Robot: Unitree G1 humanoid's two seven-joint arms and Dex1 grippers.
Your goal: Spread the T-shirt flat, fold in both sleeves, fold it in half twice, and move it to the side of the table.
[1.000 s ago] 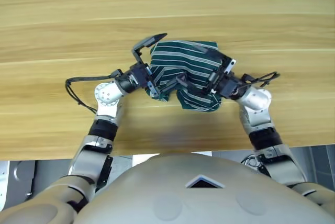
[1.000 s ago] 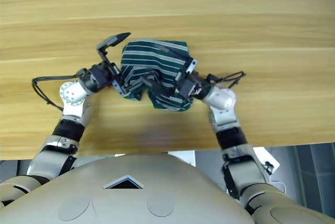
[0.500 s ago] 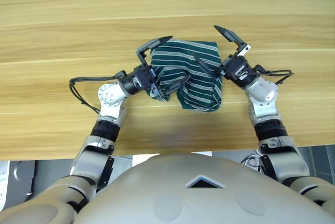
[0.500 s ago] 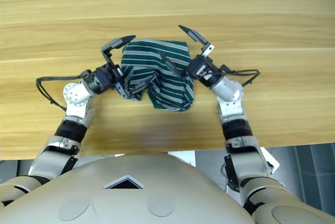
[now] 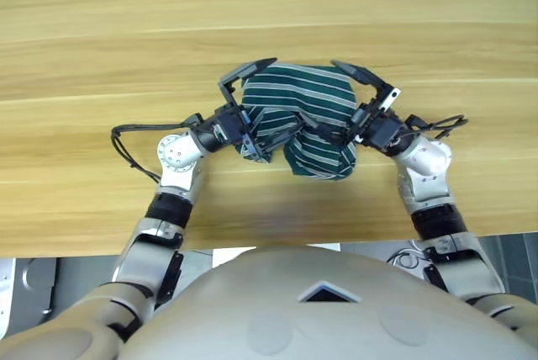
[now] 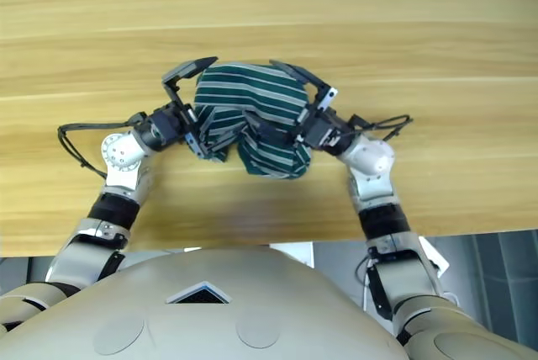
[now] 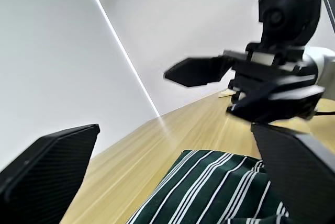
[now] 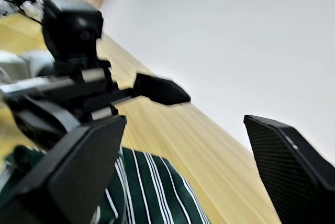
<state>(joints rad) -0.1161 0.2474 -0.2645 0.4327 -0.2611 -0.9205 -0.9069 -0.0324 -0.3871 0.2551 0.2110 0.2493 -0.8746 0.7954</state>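
Observation:
The T-shirt point(image 5: 304, 116), dark green with white stripes, lies in a small folded bundle on the wooden table point(image 5: 269, 7). My left gripper point(image 5: 267, 103) is open at the bundle's left side, one finger over its far left corner and the other over the near edge. At the right side my right gripper point(image 5: 326, 97) is open as well, with its upper finger point(image 5: 363, 78) over the far right corner. The left wrist view shows the striped cloth point(image 7: 209, 192) between my left fingers point(image 7: 47, 174), with the right gripper point(image 7: 251, 80) opposite. The right wrist view shows the shirt point(image 8: 149, 192) likewise.
The table's near edge point(image 5: 269, 246) runs just below my forearms. Black cables point(image 5: 126, 145) loop out from the left wrist and more cable point(image 5: 437, 122) from the right. Bare wood stretches to the left, right and far side of the bundle.
A second ago the right gripper was held well above the shirt. It then swung right with fingers spread, and has now come back over the far right corner. The left gripper barely moved.

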